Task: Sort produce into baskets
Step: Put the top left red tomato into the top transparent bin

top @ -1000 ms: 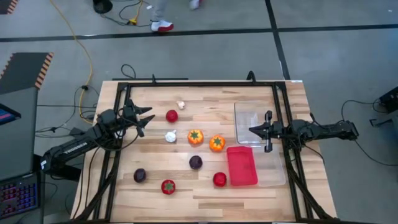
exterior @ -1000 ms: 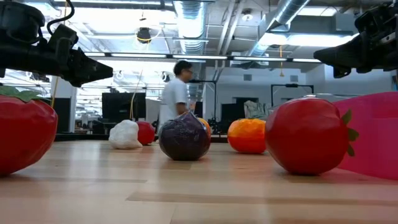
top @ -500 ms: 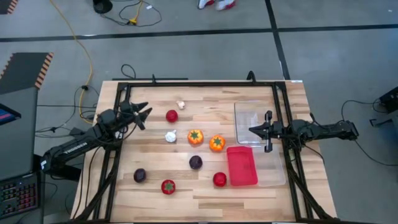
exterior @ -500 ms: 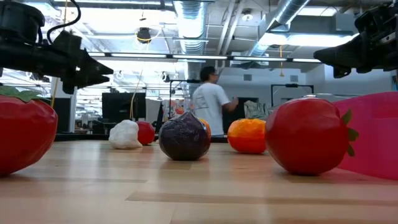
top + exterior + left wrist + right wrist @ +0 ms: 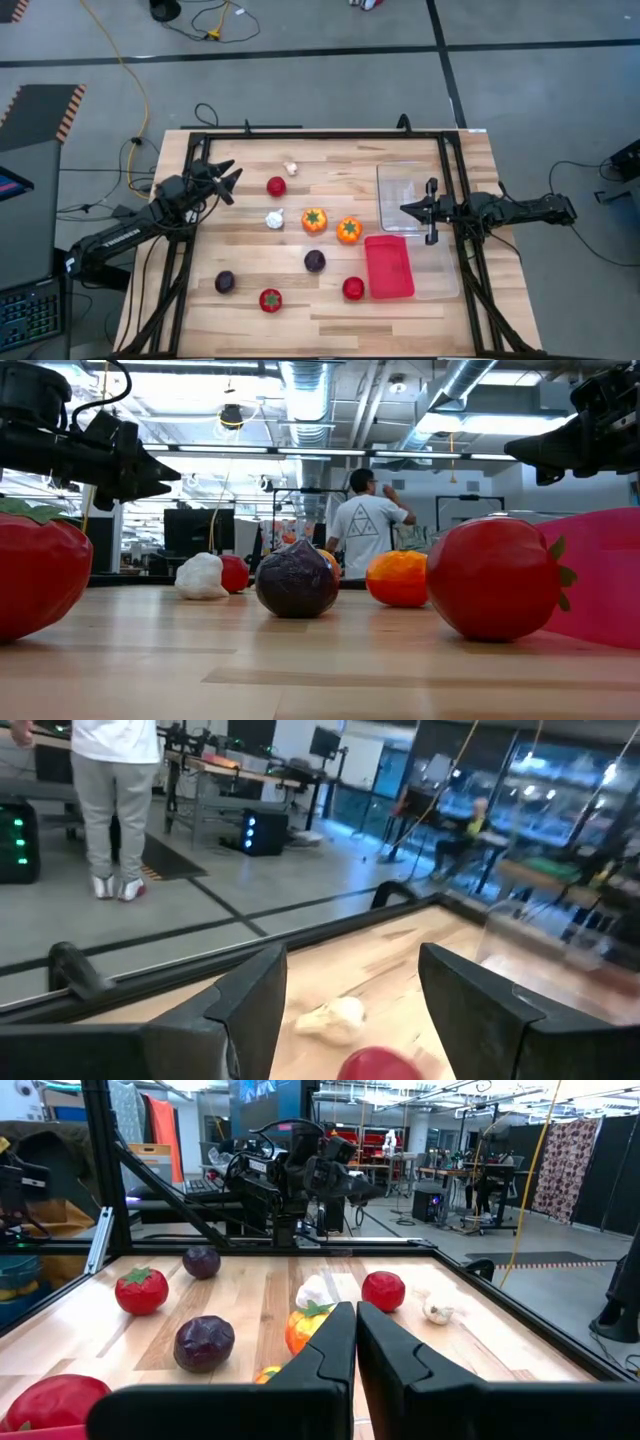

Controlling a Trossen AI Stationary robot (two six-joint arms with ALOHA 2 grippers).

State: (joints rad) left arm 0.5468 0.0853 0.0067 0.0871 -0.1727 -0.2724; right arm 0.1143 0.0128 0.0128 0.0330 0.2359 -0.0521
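Left tool hangs in the air over the left side of the wooden tabletop, with its two fingers spread apart and nothing between them. It points at a small red round toy and a little garlic bulb near the far edge. In the left wrist view the garlic bulb and the red toy show between the two dark fingers.

Right tool waits above the clear basket on the right side, with its fingers pressed together and holding nothing.

A white garlic bulb sits in the middle of the tabletop, just beside two orange toys with green tops. Nearer the front are a dark purple ball, another purple ball, a red tomato with a green top and one more red tomato. That last tomato sits just beside the red basket, which has nothing in it. A second clear basket lies next to the red one.

A person in a white shirt stands far back in the room.
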